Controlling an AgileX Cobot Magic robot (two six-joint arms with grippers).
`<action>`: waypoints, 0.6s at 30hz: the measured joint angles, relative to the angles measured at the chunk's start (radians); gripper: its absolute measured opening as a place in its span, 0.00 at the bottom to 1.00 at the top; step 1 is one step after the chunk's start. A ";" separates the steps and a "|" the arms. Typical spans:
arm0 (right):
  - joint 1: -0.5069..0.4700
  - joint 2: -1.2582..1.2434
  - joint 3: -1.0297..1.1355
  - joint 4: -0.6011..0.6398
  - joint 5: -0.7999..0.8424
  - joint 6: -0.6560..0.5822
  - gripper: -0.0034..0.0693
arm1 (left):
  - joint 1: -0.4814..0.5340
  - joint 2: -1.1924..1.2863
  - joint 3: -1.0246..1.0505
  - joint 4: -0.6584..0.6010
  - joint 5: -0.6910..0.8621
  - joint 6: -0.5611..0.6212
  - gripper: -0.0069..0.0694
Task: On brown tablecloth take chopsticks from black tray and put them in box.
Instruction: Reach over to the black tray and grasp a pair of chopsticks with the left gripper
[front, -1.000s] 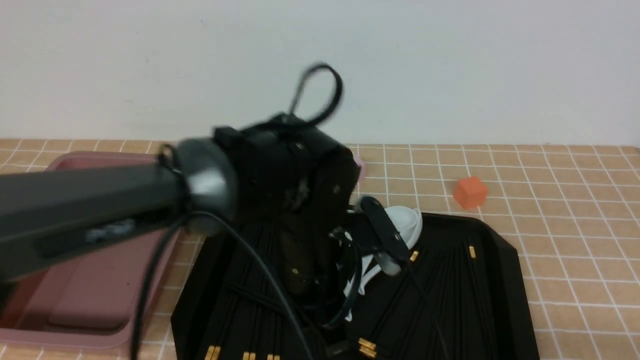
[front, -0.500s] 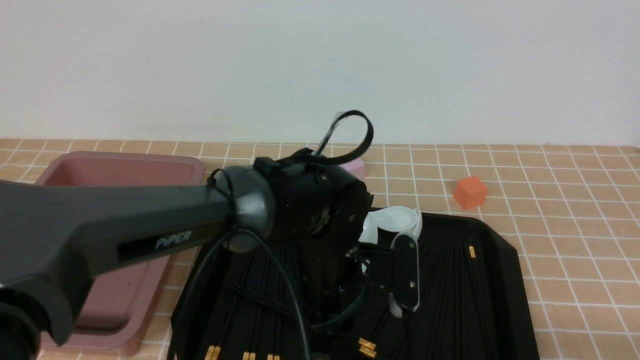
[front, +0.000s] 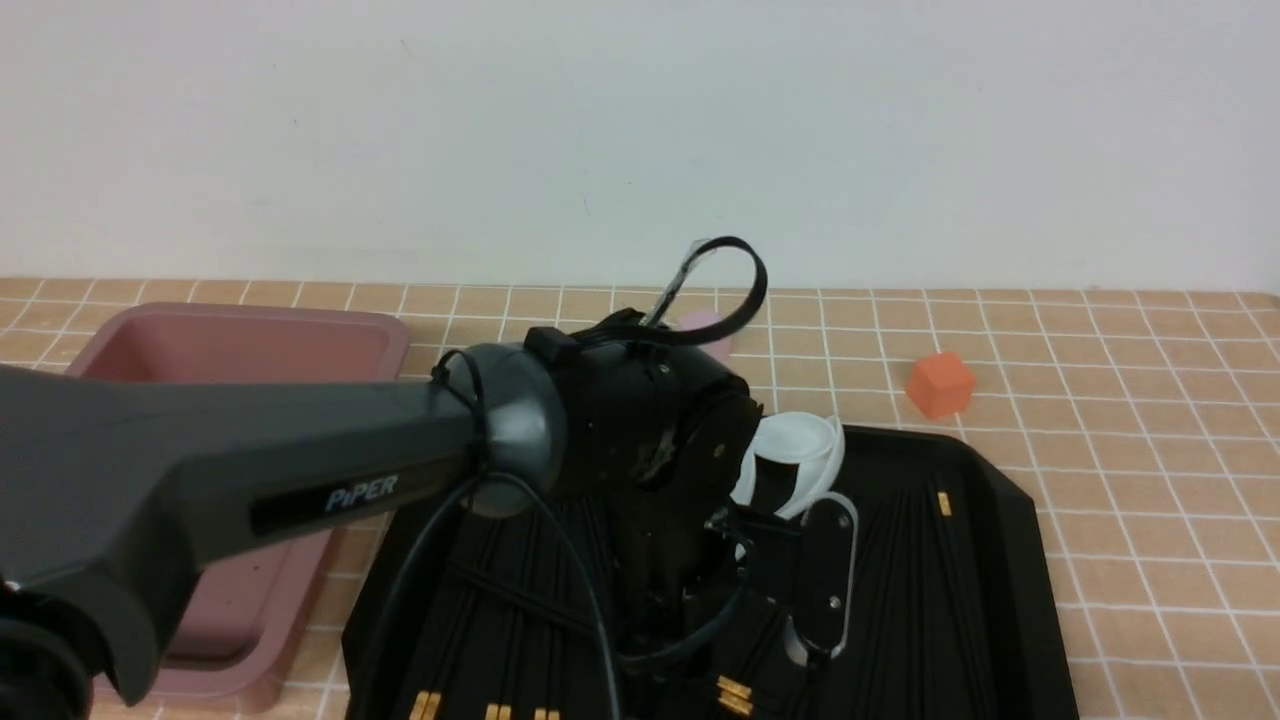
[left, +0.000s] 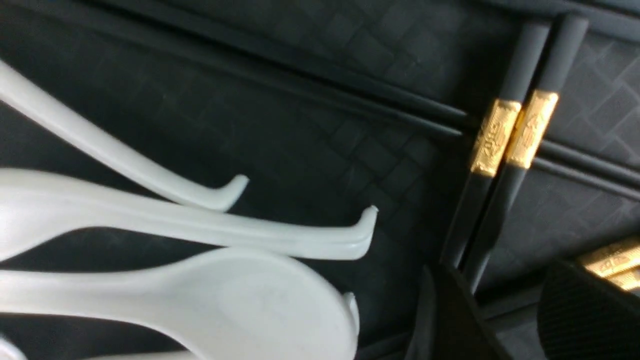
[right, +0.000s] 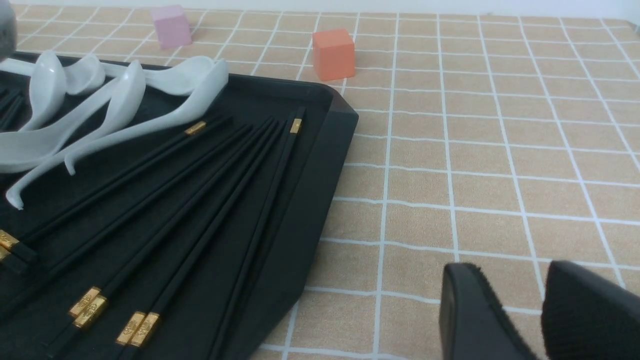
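Your left arm (front: 300, 480) comes in from 9 o'clock and bends down over the middle of the tray (front: 1000, 490), which lies on the cloth (front: 1150, 450). Your left gripper (left: 500, 285) points down into the tray. In the left wrist view its fingers (left: 585, 310) are parted by a moderate gap and grip nothing.

A pair of chopsticks (left: 515, 130) lies across other chopsticks in the tray with the gold bands side by side, and one end runs under the edge of one finger. More gold bands show just beside the other finger. The spoons (left: 200, 280) lie near that pair, with the hooked ends of their handles toward it.

In the front view more chopsticks fan across the tray on both sides of the gripper, with bands along the 6 o'clock edge and one toward 1 o'clock. The spoon bowls sit at the tray's 12 o'clock end, partly hidden by the wrist.

The box (front: 240, 340) stands just beside the tray at 9 o'clock, and much of it is covered by the arm. The orange cube (front: 940, 385) rests on the cloth at 1 o'clock from the tray. The pink cube (front: 705, 325) is at 12 o'clock, mostly hidden behind the wrist.

Your right gripper (right: 515, 275) is over bare cloth off the tray's 3 o'clock side. Its fingers are a narrow gap apart and hold nothing.
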 joint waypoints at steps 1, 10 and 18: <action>0.000 0.000 0.000 0.000 0.000 0.000 0.38 | 0.000 0.000 0.000 -0.001 -0.001 0.000 0.45; 0.000 0.000 0.000 0.000 0.000 0.000 0.38 | 0.000 0.000 0.000 -0.014 -0.022 0.000 0.50; 0.000 0.000 0.000 0.000 0.000 0.000 0.38 | 0.000 0.000 0.006 -0.031 -0.036 -0.004 0.53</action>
